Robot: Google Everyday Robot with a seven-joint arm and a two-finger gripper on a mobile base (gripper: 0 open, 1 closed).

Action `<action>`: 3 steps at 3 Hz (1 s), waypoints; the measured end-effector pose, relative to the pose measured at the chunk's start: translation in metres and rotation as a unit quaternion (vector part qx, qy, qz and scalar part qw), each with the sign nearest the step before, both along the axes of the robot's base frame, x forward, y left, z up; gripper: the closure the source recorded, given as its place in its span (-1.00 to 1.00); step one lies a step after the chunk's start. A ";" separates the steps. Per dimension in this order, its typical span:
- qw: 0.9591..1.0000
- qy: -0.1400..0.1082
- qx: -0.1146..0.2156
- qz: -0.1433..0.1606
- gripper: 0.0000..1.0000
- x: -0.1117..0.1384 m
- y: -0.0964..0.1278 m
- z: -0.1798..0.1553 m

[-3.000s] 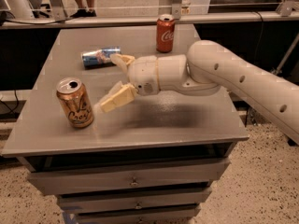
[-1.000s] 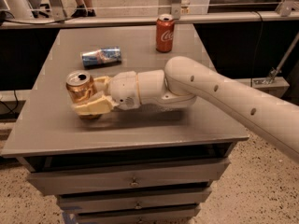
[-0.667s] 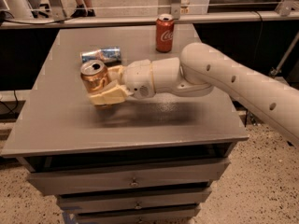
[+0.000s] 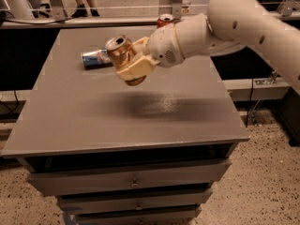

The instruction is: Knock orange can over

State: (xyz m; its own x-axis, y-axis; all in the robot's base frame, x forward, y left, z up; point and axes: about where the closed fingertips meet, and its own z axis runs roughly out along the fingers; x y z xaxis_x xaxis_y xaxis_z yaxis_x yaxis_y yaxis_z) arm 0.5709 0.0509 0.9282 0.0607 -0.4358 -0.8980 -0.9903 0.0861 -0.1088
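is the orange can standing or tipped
Tipped: the orange can leans, held above the table in the claw.

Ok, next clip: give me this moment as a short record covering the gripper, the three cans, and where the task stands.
gripper: above the middle of the table, shut on the orange can
orange can: in the gripper, clear of the table top, tilted, silver top pointing up and left
blue can: on its side on the table, rear left
red can: at the far edge, only its top shows behind the arm
task state: orange can not lying on the table; held in the air
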 end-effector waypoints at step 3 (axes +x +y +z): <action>0.947 0.057 -0.310 0.058 1.00 0.025 -0.047 -0.045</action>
State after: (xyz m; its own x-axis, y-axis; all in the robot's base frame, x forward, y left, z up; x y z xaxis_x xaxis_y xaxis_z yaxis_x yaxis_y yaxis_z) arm 0.5959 0.0041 0.8831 0.0590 -0.8778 -0.4753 -0.9975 -0.0699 0.0052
